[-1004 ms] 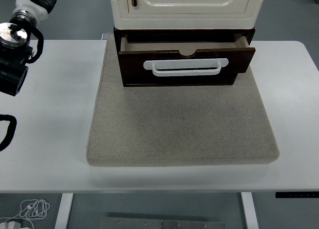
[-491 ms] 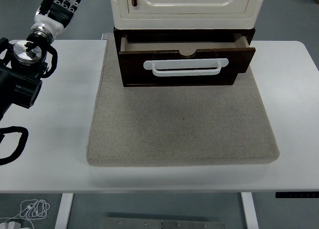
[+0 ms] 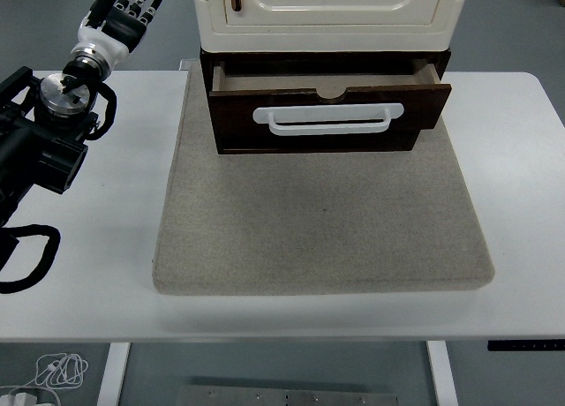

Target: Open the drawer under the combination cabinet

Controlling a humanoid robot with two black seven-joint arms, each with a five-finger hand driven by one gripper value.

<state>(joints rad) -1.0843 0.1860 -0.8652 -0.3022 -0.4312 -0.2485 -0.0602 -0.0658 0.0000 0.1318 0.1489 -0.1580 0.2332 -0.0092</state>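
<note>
A cream cabinet (image 3: 331,9) stands at the back of a grey mat (image 3: 322,221), on a dark brown base. The dark brown drawer (image 3: 328,115) under it is pulled partly out, its inside showing at the top. A white handle (image 3: 328,122) runs across the drawer front. My left hand (image 3: 128,9) is raised at the upper left, beyond the table's far edge and well left of the cabinet, fingers spread and empty. The left arm (image 3: 44,132) comes in from the left edge. The right arm is out of view.
The white table (image 3: 521,203) extends on both sides of the mat. A black cable loop (image 3: 26,260) lies at the left edge. White cables (image 3: 57,371) lie on the floor at the lower left.
My left arm and hand have moved rightward and further into view, toward the cabinet's left side. The drawer and cabinet have not moved.
</note>
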